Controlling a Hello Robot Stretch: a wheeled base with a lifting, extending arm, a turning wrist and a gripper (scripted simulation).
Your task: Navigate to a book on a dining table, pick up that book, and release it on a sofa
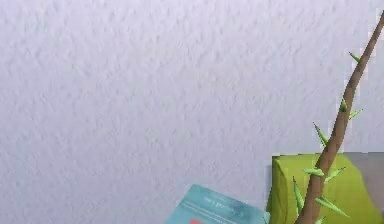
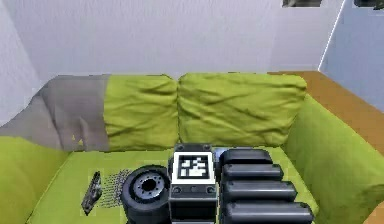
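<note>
A lime-green sofa (image 2: 240, 110) with two back cushions spans the arm side view, with a grey throw (image 2: 65, 110) over its left end. The arm's dark bar (image 2: 255, 190) rises over the seat at the bottom, with a white marked square (image 2: 193, 167) at its end. To the left of that square is the gripper (image 2: 110, 190), whose round dark body hangs above the green seat. A thin dark piece (image 2: 92, 190) shows at its far end. I cannot tell whether it holds anything. At the forward view's bottom edge lies a flat teal thing with a red patch (image 1: 215, 208), shaped like a book.
A white textured wall (image 1: 130, 90) stands close ahead. A brown plant stem with green thorny leaves (image 1: 340, 120) slants up the forward view's right. A lime-green sofa part (image 1: 350, 185) sits low right. Wooden floor (image 2: 345, 90) lies beyond the sofa's right arm.
</note>
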